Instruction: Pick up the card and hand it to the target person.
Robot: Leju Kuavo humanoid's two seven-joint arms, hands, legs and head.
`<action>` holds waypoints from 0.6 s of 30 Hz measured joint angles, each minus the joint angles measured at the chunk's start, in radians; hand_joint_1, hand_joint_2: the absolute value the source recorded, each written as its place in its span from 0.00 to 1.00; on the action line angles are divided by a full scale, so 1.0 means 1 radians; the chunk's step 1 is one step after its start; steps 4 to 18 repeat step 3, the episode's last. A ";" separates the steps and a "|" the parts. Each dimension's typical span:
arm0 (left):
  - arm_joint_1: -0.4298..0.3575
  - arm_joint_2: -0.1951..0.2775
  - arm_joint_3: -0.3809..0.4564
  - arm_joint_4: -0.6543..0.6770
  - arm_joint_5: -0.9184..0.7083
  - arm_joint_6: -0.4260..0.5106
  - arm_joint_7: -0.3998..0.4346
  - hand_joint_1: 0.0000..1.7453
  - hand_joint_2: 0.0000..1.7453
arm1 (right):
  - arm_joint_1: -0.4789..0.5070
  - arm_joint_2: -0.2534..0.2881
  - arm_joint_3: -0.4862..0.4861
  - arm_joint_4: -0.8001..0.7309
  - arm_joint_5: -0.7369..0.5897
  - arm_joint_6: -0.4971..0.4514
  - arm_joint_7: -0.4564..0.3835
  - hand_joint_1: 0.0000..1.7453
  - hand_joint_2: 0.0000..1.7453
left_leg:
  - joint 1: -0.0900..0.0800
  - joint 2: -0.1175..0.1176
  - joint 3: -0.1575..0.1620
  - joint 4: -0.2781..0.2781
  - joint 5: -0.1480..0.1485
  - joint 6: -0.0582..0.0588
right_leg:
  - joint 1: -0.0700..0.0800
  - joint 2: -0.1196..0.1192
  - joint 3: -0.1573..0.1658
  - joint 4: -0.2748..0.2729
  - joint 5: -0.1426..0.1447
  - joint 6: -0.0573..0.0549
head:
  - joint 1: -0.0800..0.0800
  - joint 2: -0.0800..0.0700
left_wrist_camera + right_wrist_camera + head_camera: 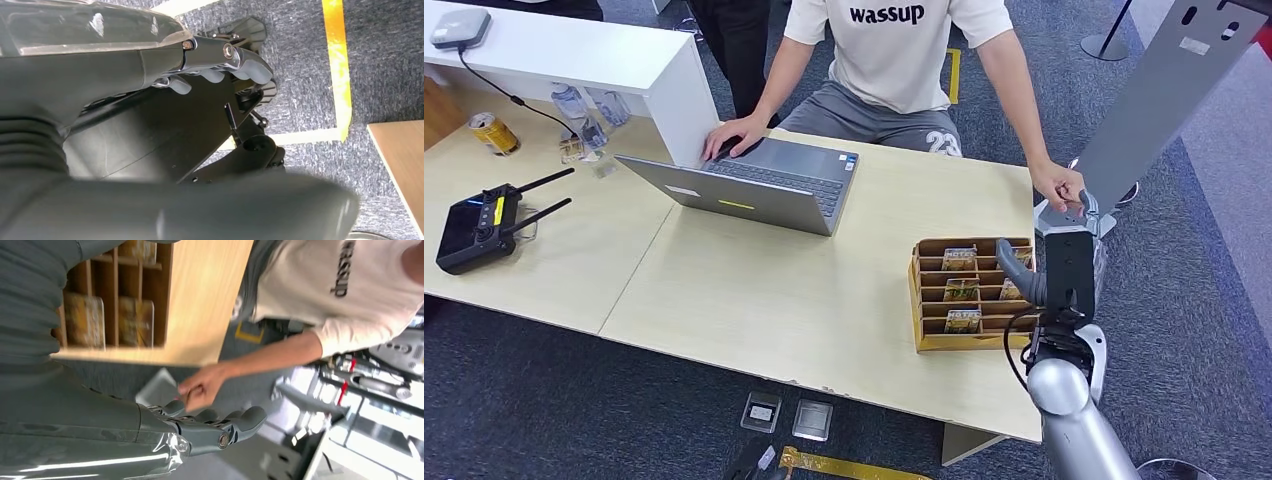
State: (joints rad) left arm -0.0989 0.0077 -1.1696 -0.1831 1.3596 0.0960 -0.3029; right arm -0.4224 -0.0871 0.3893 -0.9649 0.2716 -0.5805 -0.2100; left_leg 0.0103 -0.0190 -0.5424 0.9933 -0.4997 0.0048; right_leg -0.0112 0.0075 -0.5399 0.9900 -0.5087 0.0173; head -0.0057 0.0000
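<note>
From the head view, our right hand (1064, 262) is raised past the bench (804, 300) edge, beside the wooden rack (929, 300) of cards (961, 290); the person's hand (1058, 185) touches its top. A laptop (764, 185) sits open further back. We hold no card.

At the left wrist, our left hand (220, 65) hangs over carpet, fingers (252, 70) extended, holding nothing.

At the right wrist, our fingers (235, 422) lie extended close together, the person's hand (200, 387) just beside them; no card is visible between them. Cards (85, 320) stand in the rack (160, 295).
</note>
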 joint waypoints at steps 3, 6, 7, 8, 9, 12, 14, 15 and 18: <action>0.001 0.000 0.001 0.000 0.006 0.000 0.000 0.00 0.00 | 0.034 -0.015 0.001 -0.057 -0.131 0.038 -0.028 0.00 1.00 | 0.000 0.000 0.000 0.000 0.000 0.000 | 0.000 0.000 0.000 0.000 0.000 0.000 | 0.000 0.000; 0.001 0.000 0.001 0.000 0.006 0.000 0.000 0.00 0.00 | 0.034 -0.015 0.001 -0.057 -0.131 0.038 -0.028 0.00 1.00 | 0.000 0.000 0.000 0.000 0.000 0.000 | 0.000 0.000 0.000 0.000 0.000 0.000 | 0.000 0.000; 0.001 0.000 0.001 0.000 0.006 0.000 0.000 0.00 0.00 | 0.034 -0.015 0.001 -0.057 -0.131 0.038 -0.028 0.00 1.00 | 0.000 0.000 0.000 0.000 0.000 0.000 | 0.000 0.000 0.000 0.000 0.000 0.000 | 0.000 0.000; 0.001 0.000 0.001 0.000 0.006 0.000 0.000 0.00 0.00 | 0.034 -0.015 0.001 -0.057 -0.131 0.038 -0.028 0.00 1.00 | 0.000 0.000 0.000 0.000 0.000 0.000 | 0.000 0.000 0.000 0.000 0.000 0.000 | 0.000 0.000; 0.001 0.000 0.001 0.000 0.006 0.000 0.000 0.00 0.00 | 0.034 -0.015 0.001 -0.057 -0.131 0.038 -0.028 0.00 1.00 | 0.000 0.000 0.000 0.000 0.000 0.000 | 0.000 0.000 0.000 0.000 0.000 0.000 | 0.000 0.000; 0.001 0.000 0.001 0.000 0.006 0.000 0.000 0.00 0.00 | 0.034 -0.015 0.001 -0.057 -0.131 0.038 -0.028 0.00 1.00 | 0.000 0.000 0.000 0.000 0.000 0.000 | 0.000 0.000 0.000 0.000 0.000 0.000 | 0.000 0.000; 0.001 0.000 0.001 0.000 0.006 0.000 0.000 0.00 0.00 | 0.034 -0.015 0.001 -0.057 -0.131 0.038 -0.028 0.00 1.00 | 0.000 0.000 0.000 0.000 0.000 0.000 | 0.000 0.000 0.000 0.000 0.000 0.000 | 0.000 0.000; 0.001 0.000 0.001 0.000 0.006 0.000 0.000 0.00 0.00 | 0.034 -0.015 0.001 -0.057 -0.131 0.038 -0.028 0.00 1.00 | 0.000 0.000 0.000 0.000 0.000 0.000 | 0.000 0.000 0.000 0.000 0.000 0.000 | 0.000 0.000; 0.001 0.000 0.001 0.000 0.006 0.000 0.000 0.00 0.00 | 0.034 -0.015 0.001 -0.057 -0.131 0.038 -0.028 0.00 1.00 | 0.000 0.000 0.000 0.000 0.000 0.000 | 0.000 0.000 0.000 0.000 0.000 0.000 | 0.000 0.000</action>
